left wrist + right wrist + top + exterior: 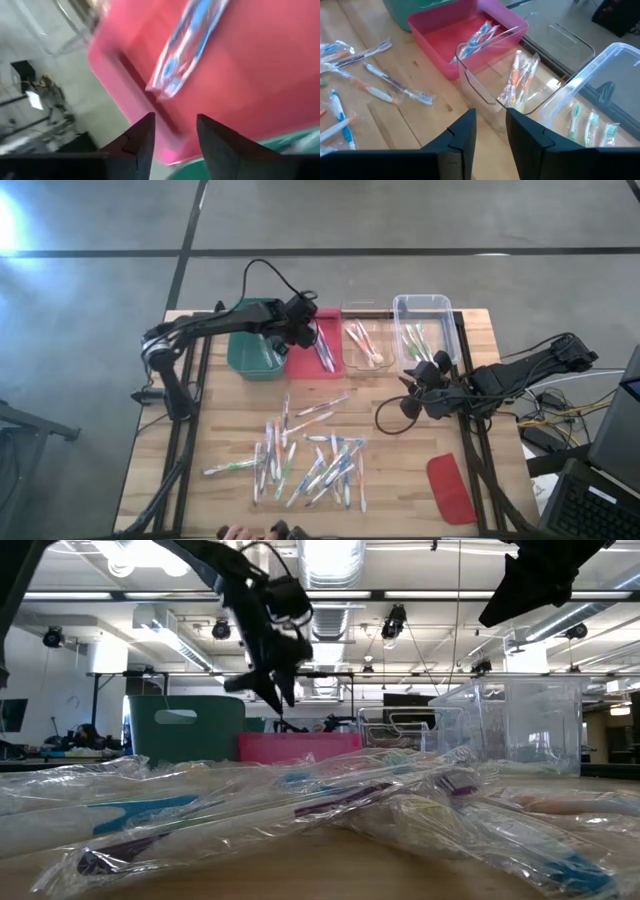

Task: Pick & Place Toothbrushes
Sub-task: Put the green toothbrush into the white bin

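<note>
Tabletop (400, 480): roughly twenty loose toothbrushes (310, 455) (wrapped), four bins (366, 340).

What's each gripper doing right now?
Left gripper: open, empty, over the pink bin.
Right gripper: open, empty, near the clear bins.

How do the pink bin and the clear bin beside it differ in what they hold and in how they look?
The pink bin is opaque, while the clear bin beside it is see-through. The pink bin holds blue-accented toothbrushes; the clear bin holds orange-accented ones. The left gripper hangs open over the pink bin; no gripper is over the clear one. Both are open-topped bins in the row at the table's far edge, holding wrapped brushes.
</note>
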Available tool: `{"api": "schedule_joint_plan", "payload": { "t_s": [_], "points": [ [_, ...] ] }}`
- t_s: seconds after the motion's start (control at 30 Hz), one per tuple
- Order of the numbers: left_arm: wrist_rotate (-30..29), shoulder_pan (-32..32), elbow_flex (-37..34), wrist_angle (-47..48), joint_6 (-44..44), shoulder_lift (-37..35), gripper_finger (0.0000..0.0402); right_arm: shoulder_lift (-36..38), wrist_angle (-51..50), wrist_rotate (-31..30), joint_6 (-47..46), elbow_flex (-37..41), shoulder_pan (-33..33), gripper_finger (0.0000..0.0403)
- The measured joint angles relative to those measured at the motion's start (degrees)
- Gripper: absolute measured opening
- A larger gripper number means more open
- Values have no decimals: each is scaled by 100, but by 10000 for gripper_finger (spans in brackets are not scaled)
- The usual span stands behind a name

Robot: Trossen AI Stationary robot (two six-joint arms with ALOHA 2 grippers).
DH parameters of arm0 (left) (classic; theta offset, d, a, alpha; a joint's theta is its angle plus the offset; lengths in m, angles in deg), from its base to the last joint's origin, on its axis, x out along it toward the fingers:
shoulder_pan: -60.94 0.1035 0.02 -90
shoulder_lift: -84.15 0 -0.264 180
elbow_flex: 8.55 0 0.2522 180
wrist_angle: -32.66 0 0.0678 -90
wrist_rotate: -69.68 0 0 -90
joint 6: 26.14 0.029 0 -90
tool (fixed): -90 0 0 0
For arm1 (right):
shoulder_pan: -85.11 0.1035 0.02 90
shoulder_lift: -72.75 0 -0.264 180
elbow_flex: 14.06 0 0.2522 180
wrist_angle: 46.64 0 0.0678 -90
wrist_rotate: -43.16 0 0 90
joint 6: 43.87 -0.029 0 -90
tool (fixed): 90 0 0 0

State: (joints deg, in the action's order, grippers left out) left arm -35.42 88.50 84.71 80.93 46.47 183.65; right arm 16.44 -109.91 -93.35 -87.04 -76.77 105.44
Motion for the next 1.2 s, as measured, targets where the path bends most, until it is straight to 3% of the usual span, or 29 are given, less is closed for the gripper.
{"api": "schedule_joint_plan", "payload": {
  "t_s": [0.1,0.4,0.67,0.87,1.07,1.2],
  "points": [
    [404,-34,-6,134,-663,-358,141,0,25,-53,113,0,1,86],
    [457,-37,-4,137,-2851,-1387,131,-2,174,-807,1207,-252,-24,50],
    [558,-31,-8,530,-4208,-2239,126,-2,562,-2814,2863,-742,-56,31],
    [930,-34,-17,602,-4503,-2501,126,-2,836,-4266,3500,-1088,-130,28],
    [1415,-37,-17,649,-4553,-2466,126,-5,834,-4265,3700,-1564,-522,26],
    [1495,-36,-173,570,-4552,-2450,126,-11,836,-3421,4087,-1867,-816,13]
  ]
}}
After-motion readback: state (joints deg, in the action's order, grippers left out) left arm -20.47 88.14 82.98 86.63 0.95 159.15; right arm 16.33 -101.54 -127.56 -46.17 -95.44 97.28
